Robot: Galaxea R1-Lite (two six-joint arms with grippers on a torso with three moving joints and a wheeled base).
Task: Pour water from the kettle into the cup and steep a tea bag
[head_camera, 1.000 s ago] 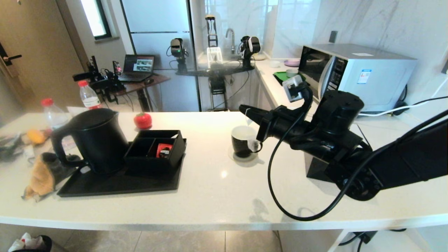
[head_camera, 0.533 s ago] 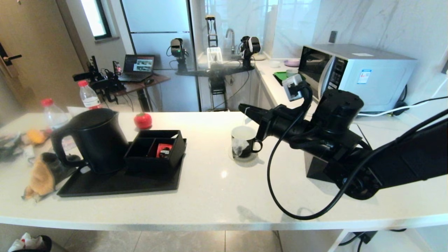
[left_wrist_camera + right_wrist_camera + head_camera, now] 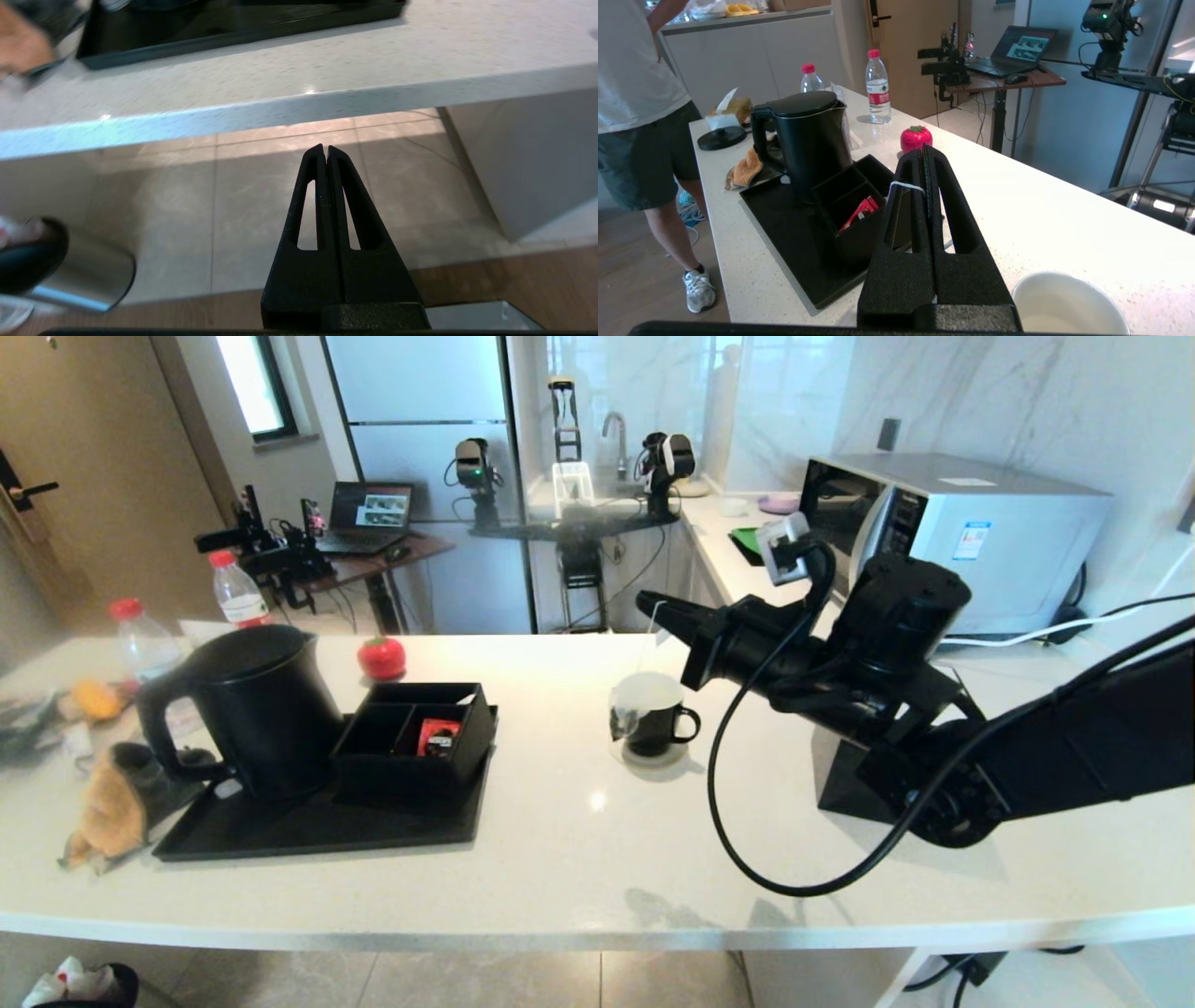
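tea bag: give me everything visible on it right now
The tea bag is a small translucent greyish pouch hanging on a thin white string. The shut right gripper pinches the string near its fingertips, above and just behind the cup. The pouch hangs outside the cup, against its outer wall on the side towards the kettle, just below the rim; whether it touches the wall cannot be told. A small pale tag is visible just under the gripper's fingers, by the string.

Right tool (image 3: 646,602) closed (arm outstretched), left tool (image 3: 325,150) closed
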